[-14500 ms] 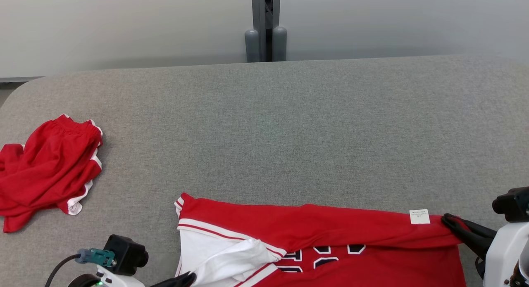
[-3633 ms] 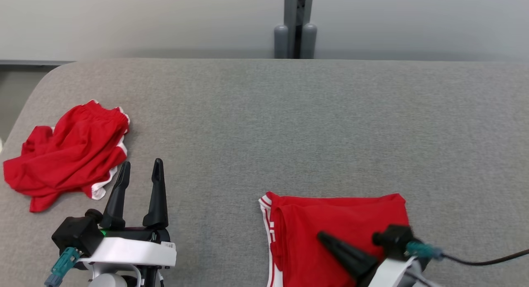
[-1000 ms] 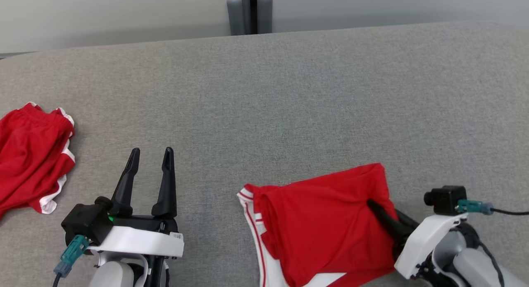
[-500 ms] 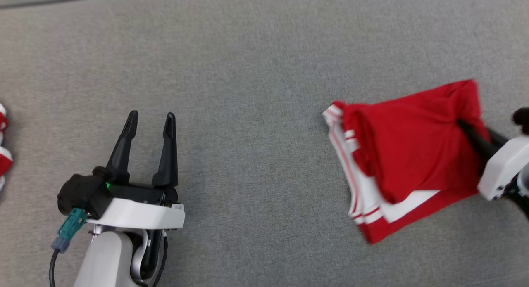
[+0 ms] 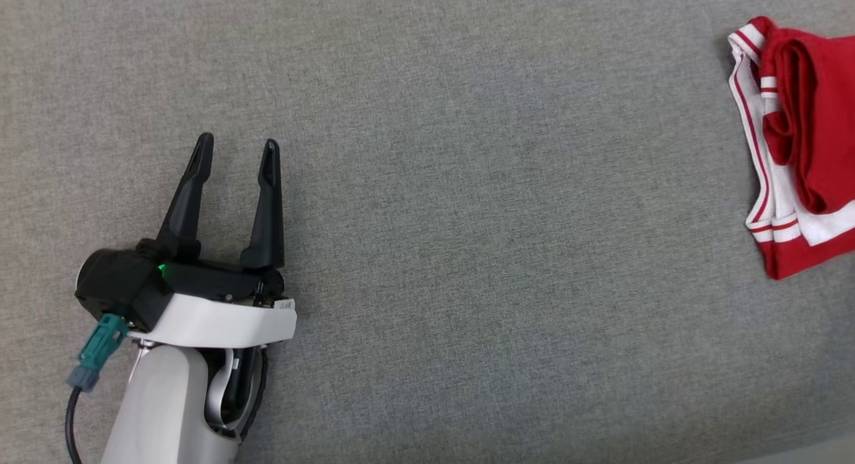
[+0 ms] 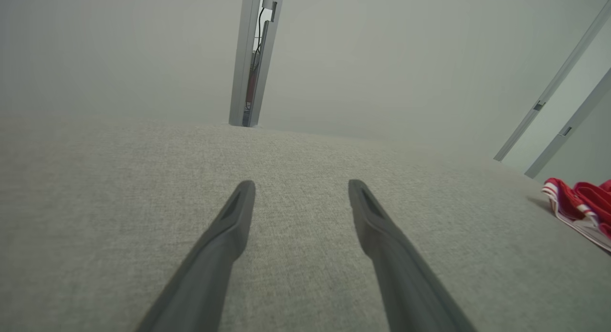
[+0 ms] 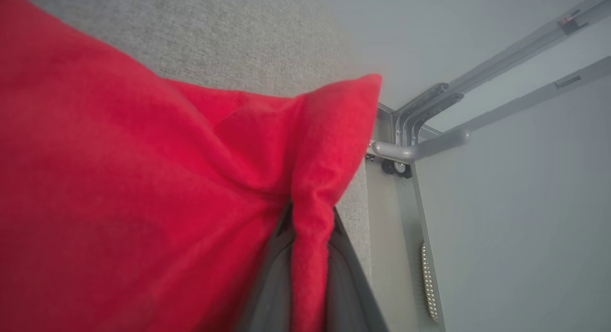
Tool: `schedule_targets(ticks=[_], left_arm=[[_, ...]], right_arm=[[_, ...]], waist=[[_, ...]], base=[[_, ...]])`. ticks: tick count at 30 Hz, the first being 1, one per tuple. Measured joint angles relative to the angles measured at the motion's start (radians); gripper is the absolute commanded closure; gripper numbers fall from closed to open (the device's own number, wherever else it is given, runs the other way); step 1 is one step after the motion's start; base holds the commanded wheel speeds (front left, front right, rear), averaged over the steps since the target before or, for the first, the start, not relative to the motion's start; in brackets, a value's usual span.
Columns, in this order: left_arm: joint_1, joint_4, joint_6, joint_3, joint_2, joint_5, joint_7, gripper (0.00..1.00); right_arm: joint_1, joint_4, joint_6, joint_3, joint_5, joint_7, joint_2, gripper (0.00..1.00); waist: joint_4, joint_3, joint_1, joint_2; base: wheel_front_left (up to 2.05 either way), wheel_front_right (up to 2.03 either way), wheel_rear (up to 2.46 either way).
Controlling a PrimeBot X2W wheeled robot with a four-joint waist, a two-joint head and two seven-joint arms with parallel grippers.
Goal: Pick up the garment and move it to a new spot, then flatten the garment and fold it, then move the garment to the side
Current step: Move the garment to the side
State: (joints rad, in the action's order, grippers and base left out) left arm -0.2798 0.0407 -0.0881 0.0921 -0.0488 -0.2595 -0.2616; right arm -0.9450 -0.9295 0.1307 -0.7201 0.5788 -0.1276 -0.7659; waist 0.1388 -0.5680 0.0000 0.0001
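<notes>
Red folded shirt [image 5: 811, 117] with white trim, lying at the far right edge of the head view on the grey fabric tabletop [image 5: 467, 264], partly cut off by the frame. White-and-red striped hems stacked along its left side, a rolled red fold just inside them. Well apart from the left gripper [image 5: 237, 142], at the lower left of the same view, low over bare tabletop; touching it or not, cannot tell. Two dark fingers [image 5: 267, 203] spread wide, nothing between them, tips pointing up the view. Green light [image 5: 161, 269] glowing on the black housing behind them; teal plug [image 5: 97, 347] and dark cable at the wrist.

From the left wrist: same spread fingers over bare grey weave, shirt small at the far right, pale wall and a grey upright post [image 6: 250, 59] beyond the table's far edge.

From the right wrist: right gripper [image 7: 309, 236] pinching a bunched ridge of the red cloth, fingers pressed against it from both sides, cloth draped across the left half. Grey metal frame [image 7: 420, 148] and pale panel off to the right, past the table's edge.
</notes>
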Motion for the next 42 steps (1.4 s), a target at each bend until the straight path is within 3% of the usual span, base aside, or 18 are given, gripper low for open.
schedule_targets(ticks=[8,14,15,16,17,29,36,42], left_arm=[[-0.027,-0.014,0.0,0.006,0.002,0.001,-0.003,0.0],[-0.033,-0.018,0.0,0.007,0.002,-0.006,-0.003,0.0],[-0.033,-0.018,0.0,0.007,0.002,-0.007,-0.003,0.0],[-0.033,-0.017,0.001,0.009,0.002,-0.012,-0.003,0.0],[-0.033,-0.016,0.001,0.009,0.002,-0.013,-0.003,0.0],[-0.029,0.01,0.006,0.01,0.0,-0.033,-0.002,0.0],[-0.007,0.011,0.01,0.002,0.001,-0.055,-0.002,0.0],[0.022,0.008,0.012,-0.01,0.0,-0.077,-0.002,0.0]], right_arm=[[-0.12,-0.221,0.0,0.086,-0.251,-0.051,0.056,1.0],[-0.165,-0.305,0.0,0.149,-0.373,-0.081,0.085,1.0],[-0.168,-0.313,0.0,0.16,-0.387,-0.085,0.089,0.83],[-0.172,-0.323,0.0,0.188,-0.405,-0.087,0.1,0.5],[-0.173,-0.326,0.0,0.198,-0.414,-0.087,0.103,0.0],[-0.209,-0.336,0.0,0.306,-0.546,-0.106,0.113,0.0],[-0.196,-0.261,0.0,0.376,-0.597,-0.123,0.203,0.0],[-0.108,-0.134,0.0,0.447,-0.561,-0.132,0.311,0.0]], waist=[[-0.017,-0.04,0.0,-0.0001],[-0.035,-0.051,0.0001,0.0],[-0.038,-0.052,0.0,0.0],[-0.041,-0.05,0.0,0.0],[-0.042,-0.049,0.0,0.0],[-0.045,0.001,0.0,0.0],[-0.046,0.077,0.0,0.0],[-0.045,0.163,0.0,0.0]], base=[[0.0,0.0,0.0],[0.0,0.0,0.0],[0.0,0.0,0.0],[0.0,0.0,0.0],[0.0,0.0,0.0],[0.0,0.0,0.0],[0.0,0.0,0.0],[0.0,0.0,0.0]])
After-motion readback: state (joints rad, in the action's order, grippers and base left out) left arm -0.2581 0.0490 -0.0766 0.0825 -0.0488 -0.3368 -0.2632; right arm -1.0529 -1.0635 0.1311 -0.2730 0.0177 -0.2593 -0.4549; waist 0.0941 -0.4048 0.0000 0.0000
